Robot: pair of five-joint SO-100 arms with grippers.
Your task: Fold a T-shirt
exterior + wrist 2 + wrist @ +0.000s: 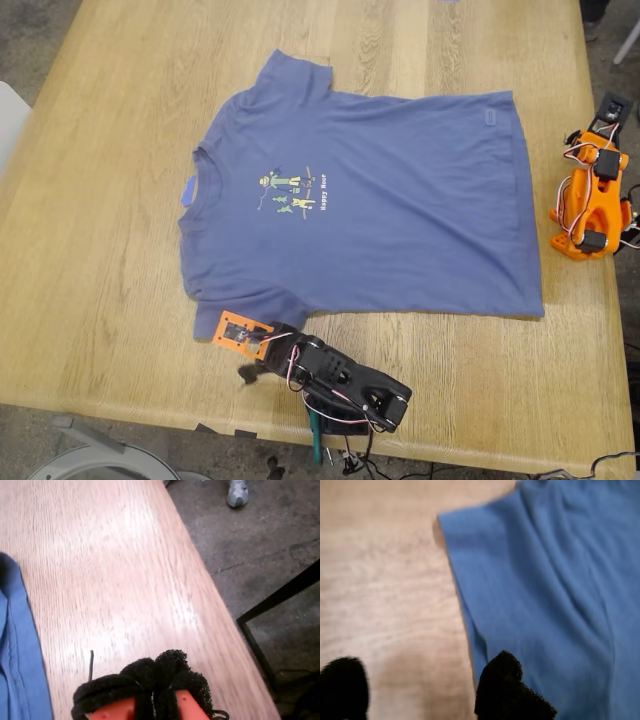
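T-shirt [380,200], slate-blue with a small cartoon print on the chest, lies spread flat across the middle of the wooden table [110,250], collar toward the exterior view's left. My first gripper [420,690] hangs at the lower sleeve near that view's bottom centre, jaws parted wide, one black pad over the sleeve's hem and the other above bare wood. My second gripper [145,680], at the exterior view's right edge beside the shirt's bottom hem, has its padded jaws pressed together, holding nothing.
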